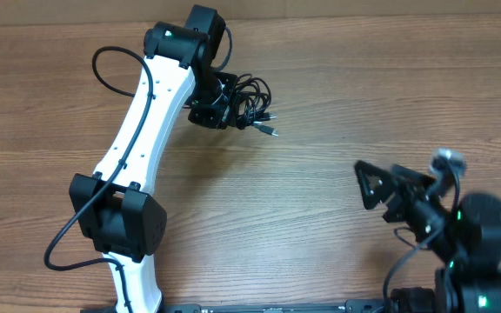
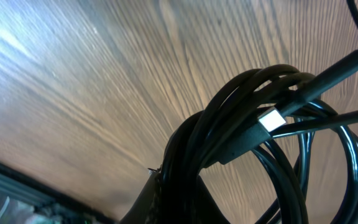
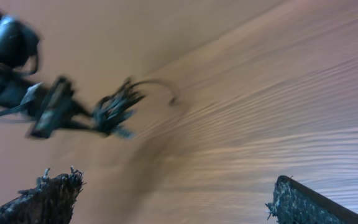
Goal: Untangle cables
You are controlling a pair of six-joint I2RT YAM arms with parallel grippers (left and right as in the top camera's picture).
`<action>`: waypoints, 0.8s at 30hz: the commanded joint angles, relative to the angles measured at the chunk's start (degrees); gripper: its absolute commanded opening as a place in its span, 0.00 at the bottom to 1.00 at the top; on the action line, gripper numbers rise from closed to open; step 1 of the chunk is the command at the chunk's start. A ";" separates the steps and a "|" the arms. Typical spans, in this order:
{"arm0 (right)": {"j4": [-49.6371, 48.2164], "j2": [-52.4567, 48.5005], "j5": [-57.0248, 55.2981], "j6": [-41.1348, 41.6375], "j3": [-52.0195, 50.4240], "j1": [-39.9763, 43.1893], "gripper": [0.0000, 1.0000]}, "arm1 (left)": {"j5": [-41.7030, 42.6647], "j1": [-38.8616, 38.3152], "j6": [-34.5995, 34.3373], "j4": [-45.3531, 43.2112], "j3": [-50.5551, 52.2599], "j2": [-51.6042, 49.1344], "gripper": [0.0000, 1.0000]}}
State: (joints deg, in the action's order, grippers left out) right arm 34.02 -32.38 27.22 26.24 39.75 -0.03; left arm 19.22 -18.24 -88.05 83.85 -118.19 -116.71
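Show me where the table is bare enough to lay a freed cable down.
Bare wood: the middle of the table, between the left arm and the open right gripper, and the far-right stretch beyond the cables. Crowded: around the left gripper, shut on the cables.

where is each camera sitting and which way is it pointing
overhead: fixed above the table, looking straight down; shows the left arm, the left end effector at the cables, and the right end effector open.
left wrist: on the left arm, looking close at the cables and a silver plug over the wood; little of the arm itself shows.
right wrist: on the right arm, looking low across the table, blurred; own fingers at the bottom corners.
shared: overhead and right wrist both show the left arm and cables.
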 commanded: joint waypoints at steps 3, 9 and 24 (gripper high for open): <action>-6.97 -10.43 20.90 6.05 3.15 0.04 1.00 | 6.60 0.15 -3.37 1.97 -1.66 0.44 0.04; -18.67 -20.20 34.03 11.91 3.15 -0.87 0.63 | 6.80 -0.33 -7.19 6.54 -1.66 0.44 0.04; -18.75 -25.99 8.31 6.40 3.15 -21.66 0.64 | -3.74 -7.50 -15.98 7.82 -1.66 0.44 0.04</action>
State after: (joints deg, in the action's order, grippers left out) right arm 15.49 -58.30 44.42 35.11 41.74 -19.66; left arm 20.53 -24.34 -100.55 91.37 -118.30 -116.71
